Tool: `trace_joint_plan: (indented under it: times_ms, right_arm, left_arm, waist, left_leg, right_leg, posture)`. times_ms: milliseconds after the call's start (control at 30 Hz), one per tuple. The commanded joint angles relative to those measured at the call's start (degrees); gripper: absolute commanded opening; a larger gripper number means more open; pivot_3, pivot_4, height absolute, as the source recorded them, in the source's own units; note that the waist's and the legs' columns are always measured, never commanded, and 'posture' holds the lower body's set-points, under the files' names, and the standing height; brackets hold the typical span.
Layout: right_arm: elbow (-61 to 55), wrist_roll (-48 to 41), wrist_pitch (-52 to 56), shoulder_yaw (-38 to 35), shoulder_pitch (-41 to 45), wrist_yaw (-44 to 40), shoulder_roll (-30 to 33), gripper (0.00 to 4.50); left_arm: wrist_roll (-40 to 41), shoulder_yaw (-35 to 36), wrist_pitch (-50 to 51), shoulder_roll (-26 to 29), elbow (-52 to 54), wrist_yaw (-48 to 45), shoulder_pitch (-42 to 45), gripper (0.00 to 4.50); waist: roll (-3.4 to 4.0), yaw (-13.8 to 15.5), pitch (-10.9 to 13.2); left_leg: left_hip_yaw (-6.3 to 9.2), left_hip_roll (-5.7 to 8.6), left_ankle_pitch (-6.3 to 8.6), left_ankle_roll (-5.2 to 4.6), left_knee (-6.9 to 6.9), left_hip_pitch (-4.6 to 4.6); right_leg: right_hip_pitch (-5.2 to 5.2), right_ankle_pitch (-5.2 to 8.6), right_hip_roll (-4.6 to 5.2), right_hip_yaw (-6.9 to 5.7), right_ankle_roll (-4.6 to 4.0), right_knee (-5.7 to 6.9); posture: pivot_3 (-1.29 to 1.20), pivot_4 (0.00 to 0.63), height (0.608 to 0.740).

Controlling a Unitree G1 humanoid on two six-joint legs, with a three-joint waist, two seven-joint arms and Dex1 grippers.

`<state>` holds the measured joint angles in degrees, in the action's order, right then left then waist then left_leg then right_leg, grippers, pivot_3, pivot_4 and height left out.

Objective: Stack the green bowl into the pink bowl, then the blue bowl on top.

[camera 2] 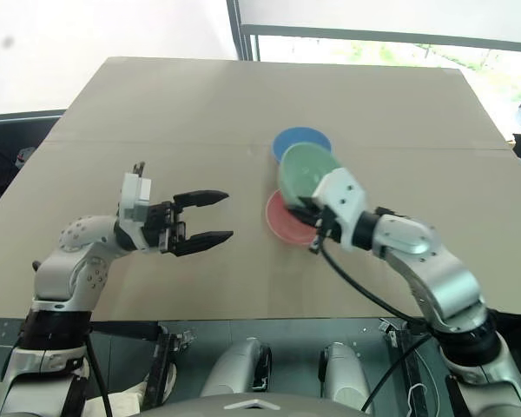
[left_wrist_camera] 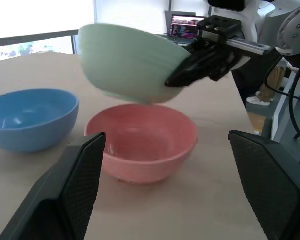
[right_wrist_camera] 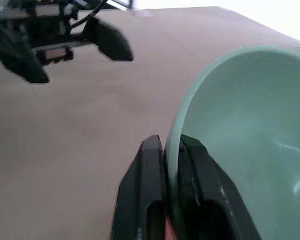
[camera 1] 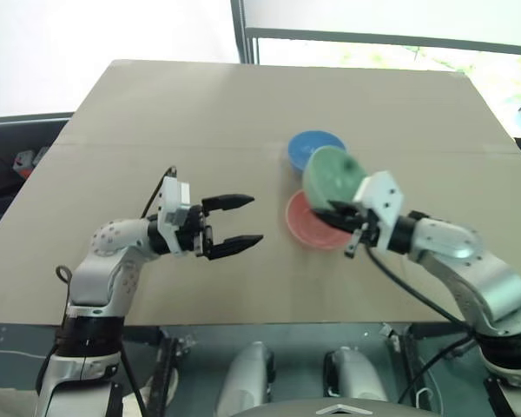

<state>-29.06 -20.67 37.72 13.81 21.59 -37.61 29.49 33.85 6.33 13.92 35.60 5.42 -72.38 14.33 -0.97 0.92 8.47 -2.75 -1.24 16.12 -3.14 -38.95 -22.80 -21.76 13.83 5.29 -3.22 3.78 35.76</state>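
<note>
We hold the pale mint-green plastic bowl [camera 1: 332, 173] by its rim in our right tool [camera 1: 341, 216], tilted above the salmon-pink plastic bowl [left_wrist_camera: 142, 147]; next, level and lower it in. The bright blue plastic bowl [camera 1: 315, 147] waits at twelve o'clock; left tool [camera 1: 233, 223] wide, empty.

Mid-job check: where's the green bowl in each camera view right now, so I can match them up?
Left eye: green bowl, right of centre, tilted over the pink bowl.
Right eye: centre-right, same spot.
Left wrist: upper middle, held off the table.
Right wrist: right half, rim pinched by the right pincer.
Shared landmark: pink bowl.
</note>
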Motion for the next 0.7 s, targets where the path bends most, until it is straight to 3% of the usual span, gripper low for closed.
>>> trace_joint_plan:
  times_ms: [33,167,233,300,467,700]
  right_arm:
    - [1.5,2.4,-2.3,1.7,1.0,-3.1,2.6,2.09]
    - [0.4,-1.3,-2.4,-3.8,3.0,-4.1,2.6,3.85]
    - [0.9,-4.7,-2.2,-8.4,7.0,-3.3,0.8,3.85]
    - [5.8,-2.2,-4.6,-9.4,12.1,-1.5,-0.2,3.85]
    - [28.8,12.5,-18.6,-1.2,21.6,-1.0,-1.0,3.85]
    - [52.2,14.4,-22.5,-0.5,32.4,0.8,-15.3,3.85]
  left_arm:
    - [1.0,1.8,-0.5,0.7,3.5,1.2,-1.0,4.15]
    - [1.1,2.4,-0.3,0.7,4.7,3.0,-2.1,4.15]
    - [1.4,2.7,0.0,0.5,5.6,3.9,-3.0,4.15]
    - [1.5,2.8,0.0,0.2,6.9,4.8,-3.8,4.15]
    - [1.2,2.9,-0.2,-0.7,9.6,7.5,-5.8,4.15]
    - [1.3,4.5,0.0,-0.8,13.9,11.2,-9.7,4.15]
  waist:
    - [0.0,0.0,0.0]
    - [0.0,-0.2,0.0]
    - [0.04,-0.4,0.0]
    - [0.03,-0.8,0.0]
    - [-0.09,-1.0,0.0]
    - [0.02,-2.1,0.0]
  left_leg:
    - [0.0,0.0,0.0,0.0,0.0,-0.01]
    - [-0.02,-0.01,0.0,0.0,0.0,-0.01]
    - [-0.02,-0.04,-0.01,0.01,0.0,0.01]
    - [-0.07,-0.07,-0.02,0.03,0.0,0.05]
    - [-0.02,-0.04,-0.03,0.05,0.02,0.12]
    - [-0.19,-0.03,-0.06,0.1,0.38,-0.03]
  right_leg:
    - [0.0,0.0,0.0,-0.01,0.0,0.0]
    - [0.0,0.0,-0.01,0.0,0.0,-0.01]
    - [-0.01,0.0,-0.03,0.0,0.01,0.02]
    - [-0.03,-0.01,-0.04,0.05,0.01,0.07]
    - [-0.02,0.0,-0.06,0.0,0.0,0.05]
    - [-0.23,-0.02,-0.07,0.12,0.0,0.11]
  posture:
    - [0.0,0.15,0.74]
    - [0.0,0.15,0.74]
    - [0.0,0.15,0.74]
    - [0.0,0.15,0.74]
    - [0.0,0.15,0.74]
    - [0.0,0.15,0.74]
